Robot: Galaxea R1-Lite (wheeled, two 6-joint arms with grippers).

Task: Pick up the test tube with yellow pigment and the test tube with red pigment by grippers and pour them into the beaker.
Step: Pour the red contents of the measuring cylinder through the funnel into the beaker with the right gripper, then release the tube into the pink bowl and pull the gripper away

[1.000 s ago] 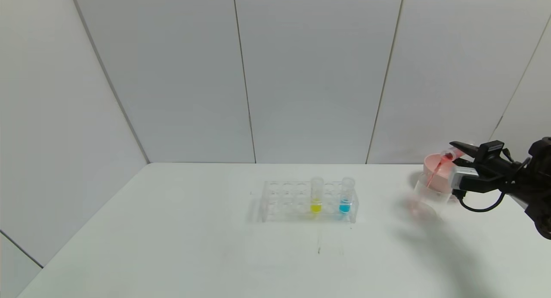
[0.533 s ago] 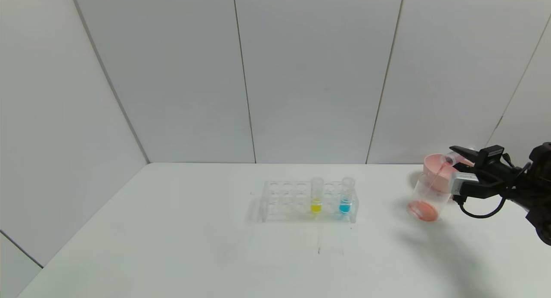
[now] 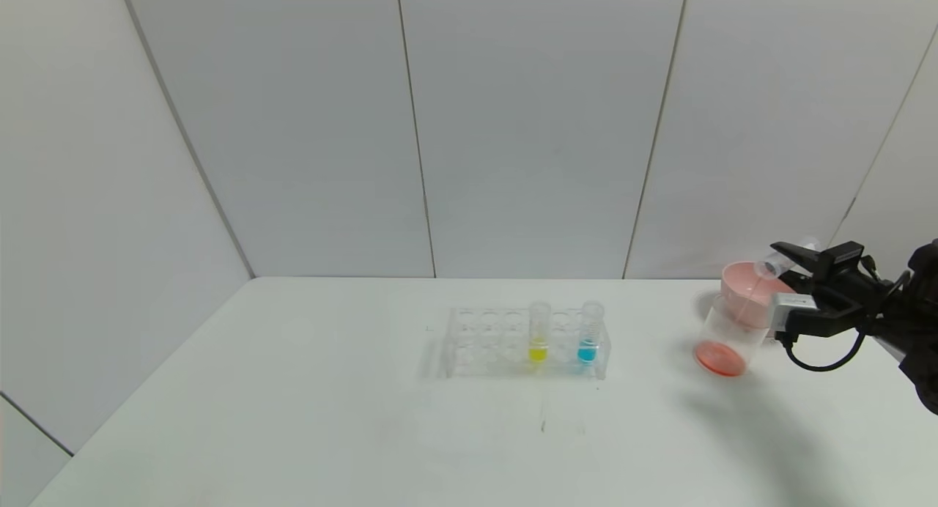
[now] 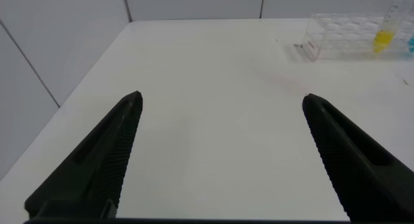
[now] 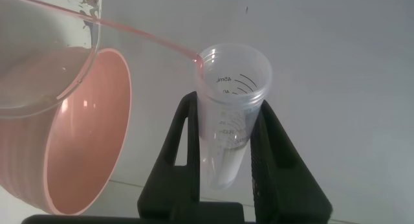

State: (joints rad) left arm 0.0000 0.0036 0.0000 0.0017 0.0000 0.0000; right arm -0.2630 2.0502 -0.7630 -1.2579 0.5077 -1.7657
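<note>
Right gripper (image 3: 785, 261) clamps the tilted clear plastic test tube with red pigment (image 5: 231, 114), mouth toward the clear beaker (image 3: 725, 338) at eight o'clock.
Left gripper (image 4: 220, 153), jaws apart, idles; the yellow-pigment test tube (image 3: 538, 332) stands at nine o'clock.

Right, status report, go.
Right gripper shut on red tube, tipped, thin stream into beaker. Left gripper open, idle. Yellow tube racked. Nothing obstructing.

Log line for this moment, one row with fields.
step: pouring red | right gripper: shut on red test tube, tipped over beaker | left gripper: open, idle | yellow test tube: in rack
</note>
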